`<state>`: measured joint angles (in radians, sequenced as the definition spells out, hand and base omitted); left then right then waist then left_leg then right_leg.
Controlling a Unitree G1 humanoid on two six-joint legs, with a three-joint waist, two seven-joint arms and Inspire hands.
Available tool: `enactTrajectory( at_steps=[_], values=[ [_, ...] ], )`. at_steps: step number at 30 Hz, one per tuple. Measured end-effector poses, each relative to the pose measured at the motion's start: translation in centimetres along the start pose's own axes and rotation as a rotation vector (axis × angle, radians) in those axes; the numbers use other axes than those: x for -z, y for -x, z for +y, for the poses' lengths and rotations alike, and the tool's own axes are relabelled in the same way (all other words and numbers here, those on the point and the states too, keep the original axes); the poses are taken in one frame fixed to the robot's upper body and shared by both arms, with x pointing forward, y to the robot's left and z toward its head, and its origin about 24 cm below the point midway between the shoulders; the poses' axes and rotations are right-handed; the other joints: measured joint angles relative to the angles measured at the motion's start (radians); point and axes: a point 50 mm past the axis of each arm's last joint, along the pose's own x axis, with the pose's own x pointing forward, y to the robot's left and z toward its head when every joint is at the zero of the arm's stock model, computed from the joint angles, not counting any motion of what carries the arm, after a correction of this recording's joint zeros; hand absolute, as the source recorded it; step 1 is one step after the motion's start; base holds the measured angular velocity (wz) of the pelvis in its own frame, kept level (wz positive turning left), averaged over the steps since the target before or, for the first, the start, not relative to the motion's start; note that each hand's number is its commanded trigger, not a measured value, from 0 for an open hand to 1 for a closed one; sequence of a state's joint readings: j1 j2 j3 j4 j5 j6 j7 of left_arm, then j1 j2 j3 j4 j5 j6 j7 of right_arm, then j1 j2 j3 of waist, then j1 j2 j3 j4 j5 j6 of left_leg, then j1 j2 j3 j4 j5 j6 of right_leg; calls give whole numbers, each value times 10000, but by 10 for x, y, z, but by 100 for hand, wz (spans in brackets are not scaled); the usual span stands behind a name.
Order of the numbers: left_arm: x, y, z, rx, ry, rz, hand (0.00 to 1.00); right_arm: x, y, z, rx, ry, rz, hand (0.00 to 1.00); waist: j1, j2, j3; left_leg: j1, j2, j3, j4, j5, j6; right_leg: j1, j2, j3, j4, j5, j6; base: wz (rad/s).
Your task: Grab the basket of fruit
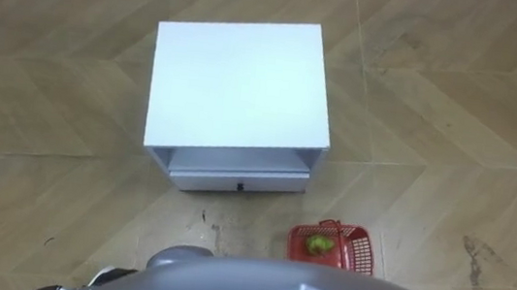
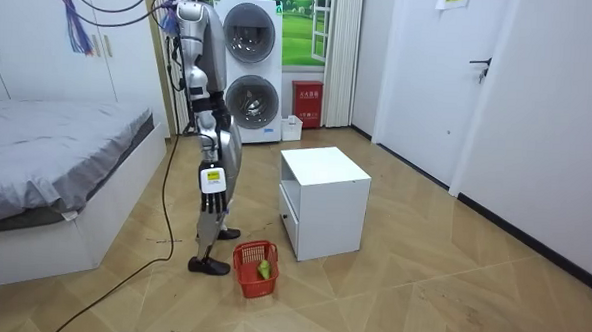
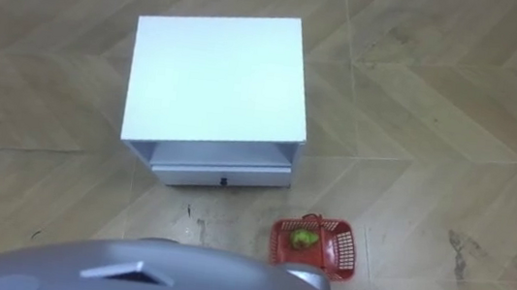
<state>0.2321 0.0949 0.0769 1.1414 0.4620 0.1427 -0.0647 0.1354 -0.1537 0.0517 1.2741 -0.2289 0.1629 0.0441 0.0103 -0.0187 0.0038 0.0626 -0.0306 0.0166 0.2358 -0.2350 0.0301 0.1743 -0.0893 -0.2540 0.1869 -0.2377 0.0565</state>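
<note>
White drawer cabinet (image 1: 241,84) stands close ahead; a deep bend could strike it. Red fruit basket (image 1: 330,246) rests on the floor at the robot's right. Right robot hand (image 2: 211,179) hangs well above it, open. A clumsy hook could spill the green fruit (image 1: 320,242).

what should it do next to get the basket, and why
Probably bend down and lower the right hand toward the basket. The basket sits on the floor by the robot's feet, to its right, before the cabinet, while the robot stands upright with that hand hanging well above it.
</note>
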Motion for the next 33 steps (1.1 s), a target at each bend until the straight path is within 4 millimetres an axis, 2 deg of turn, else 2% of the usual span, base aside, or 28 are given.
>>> enactTrajectory(
  at_steps=[13, 16, 17, 19, 21, 23, 24, 25, 27, 28, 29, 30, 31, 32, 33],
  values=[
    [1, -1, -1, -50, -20, 96, 0, 0, 0, -1, 157, -319, 38, 0, 121, -94, 35, -103, -9, 19, 43, -9, 2, -48, -42, -189, 11, 0, -1, 1],
    [1, -1, -1, -43, -27, 58, 0, 0, 0, -1, 208, -427, 24, 0, 219, -94, 32, -320, -15, 9, 163, -28, 34, -194, -77, -249, 38, 0, 0, 4],
    [1, -1, -1, -38, -31, 71, 0, -1, 0, -1, 270, -425, -2, 0, 232, -119, -4, -425, -16, 11, 231, -39, 50, -299, -99, -258, 120, -1, 1, 8],
    [0, -1, 0, -62, -29, 47, 0, -4, 0, -3, 412, -427, -96, 0, 226, -71, 3, -594, -26, 27, 414, -63, 91, -503, -142, -282, 368, -3, 4, 10],
    [-3, -1, 1, -102, -19, -74, 0, -10, 0, -6, 633, -441, -240, 0, 227, 14, 4, -964, -3, 138, 784, -147, 168, -811, -190, -392, 722, -3, 6, 19],
    [-16, -1, 5, -209, -58, -442, 0, -20, 1, -17, 1108, -614, -488, 0, 257, 160, 41, -1632, 26, 433, 1359, -252, 321, -1530, -352, -479, 1465, -43, 61, 21],
    [-20, -2, 7, -233, -67, -540, 0, -23, 2, -21, 1231, -719, -582, 0, 266, 184, 41, -1780, 29, 510, 1472, -268, 354, -1758, -414, -477, 1712, -50, 71, 9],
    [-27, -2, 11, -304, -111, -745, 0, -33, 3, -28, 1494, -915, -872, 0, 299, 220, 96, -2060, 39, 698, 1646, -256, 458, -2188, -538, -445, 2142, -53, 78, -6],
    [-32, -2, 19, -455, -106, -942, 0, -49, 7, -37, 1793, -1389, -1643, 0, 491, 183, 107, -2415, 42, 1009, 1821, -278, 626, -2728, -689, -306, 2393, -48, 80, -29],
    [-32, -1, 24, -586, 101, -1006, 0, -60, 9, -41, 1959, -1358, -2137, 0, 620, 246, 37, -2788, 103, 1204, 1937, -339, 753, -2904, -670, -186, 2303, 8, 169, -31],
    [-34, -1, 31, -714, 506, -1166, 0, -68, 12, -45, 2116, -1367, -2399, 0, 649, 315, 55, -3248, 209, 1225, 2348, -437, 902, -3238, -736, -264, 2903, -71, 176, -10],
    [-36, -1, 35, -784, 628, -1248, 0, -68, 12, -47, 2164, -1454, -2445, 0, 632, 280, 67, -3437, 204, 1257, 2541, -480, 974, -3443, -922, -283, 3674, -211, 157, 38],
    [-38, 0, 44, -994, 792, -1373, 0, -68, 12, -49, 2213, -1706, -2473, 0, 654, 126, 45, -3718, 174, 1491, 2861, -584, 1101, -3656, -1265, -300, 5280, -388, 182, 50],
    [-41, 1, 51, -1260, 935, -1547, 0, -75, 14, -50, 2227, -1825, -2658, 0, 776, -1, 45, -4070, 134, 1662, 3243, -685, 1195, -3727, -1533, -117, 6938, -415, 150, 39],
    [-42, 1, 54, -1353, 1035, -1603, 0, -82, 15, -51, 2226, -1959, -2849, 0, 826, -77, 33, -4291, 135, 1733, 3445, -732, 1235, -3724, -1624, -9, 7573, -409, 146, 8]
  ],
)
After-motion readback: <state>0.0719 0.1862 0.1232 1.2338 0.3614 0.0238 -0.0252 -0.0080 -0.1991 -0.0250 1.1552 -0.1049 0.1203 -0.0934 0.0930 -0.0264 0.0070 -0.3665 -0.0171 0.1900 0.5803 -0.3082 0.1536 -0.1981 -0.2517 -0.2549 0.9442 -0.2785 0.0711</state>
